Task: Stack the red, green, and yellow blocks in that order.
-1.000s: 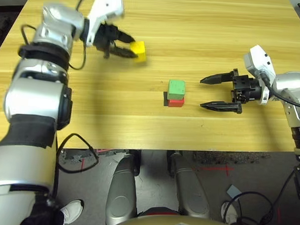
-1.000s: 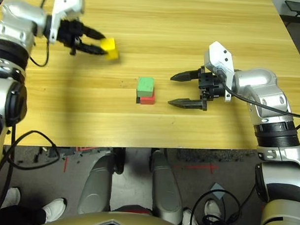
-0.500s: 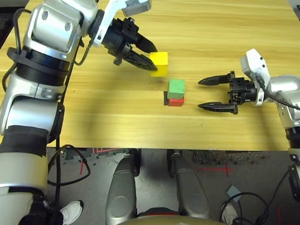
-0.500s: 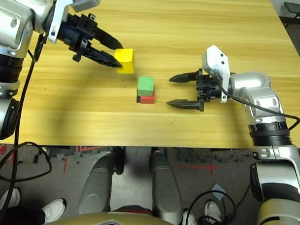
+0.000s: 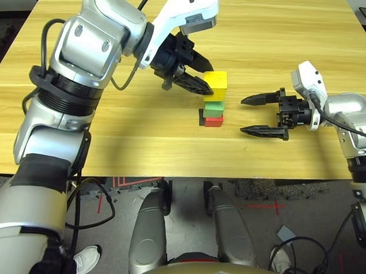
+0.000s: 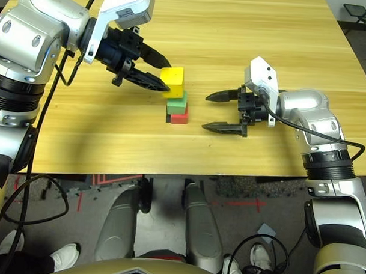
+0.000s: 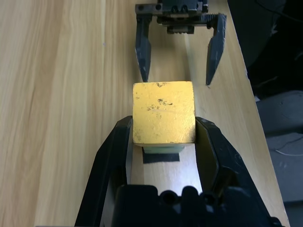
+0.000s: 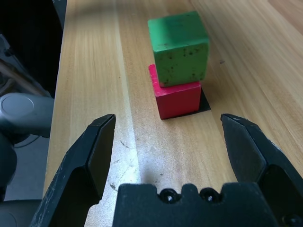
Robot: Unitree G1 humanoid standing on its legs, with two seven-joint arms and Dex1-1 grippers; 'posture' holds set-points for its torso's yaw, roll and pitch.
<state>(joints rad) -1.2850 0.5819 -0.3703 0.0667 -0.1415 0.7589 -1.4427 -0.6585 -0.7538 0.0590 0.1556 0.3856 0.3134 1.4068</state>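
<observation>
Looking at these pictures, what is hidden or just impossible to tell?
- Whether the yellow block already rests on the green block: in the head views the left tool and the block itself cover the joint.
- In the left wrist view, the yellow block hides nearly all of the green block and the red block.
- The black patch: the red block covers most of it.
</observation>
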